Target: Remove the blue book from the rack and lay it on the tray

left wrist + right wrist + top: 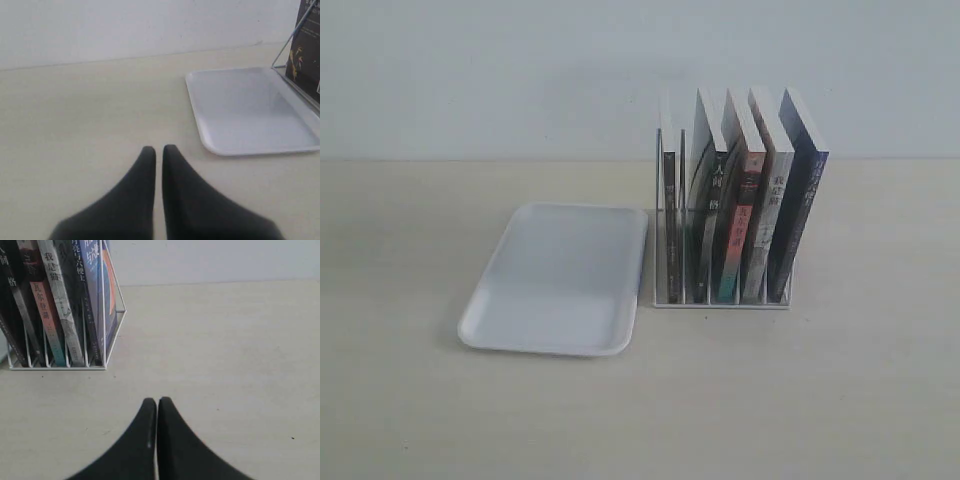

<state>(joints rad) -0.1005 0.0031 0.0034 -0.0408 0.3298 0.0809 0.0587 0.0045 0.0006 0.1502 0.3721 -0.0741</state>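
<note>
**A:** Looking across the pale wooden bench (860, 400), the dark blue paperback with white Chinese lettering (800, 215) stands on end in the small white wire rack (720, 302). It has the end slot, on the right of the exterior view.

**B:** Its spine faces the camera, and a tan-spined paperback (767, 215) sits just beside it in the neighbouring slot. The right wrist view catches orange-red on that blue cover through the wires (only a sliver, mind).

**A:** On the rack's other side lies the flat white rectangular tray with rounded corners (560, 290), flat on the bench and just beside the rack.

**B:** Whether tray and rack actually touch, I cannot tell.

**A:** On to the left pincer (156, 149). Its black fingers are drawn together with only a thin line between the tips, and they grip nothing. It sits low over bare bench, apart from the tray's corner.

**B:** The right pincer (157, 400) has its fingers pressed tip to tip and also holds nothing. It is over open bench, clear of the rack and not touching the blue paperback.
</note>
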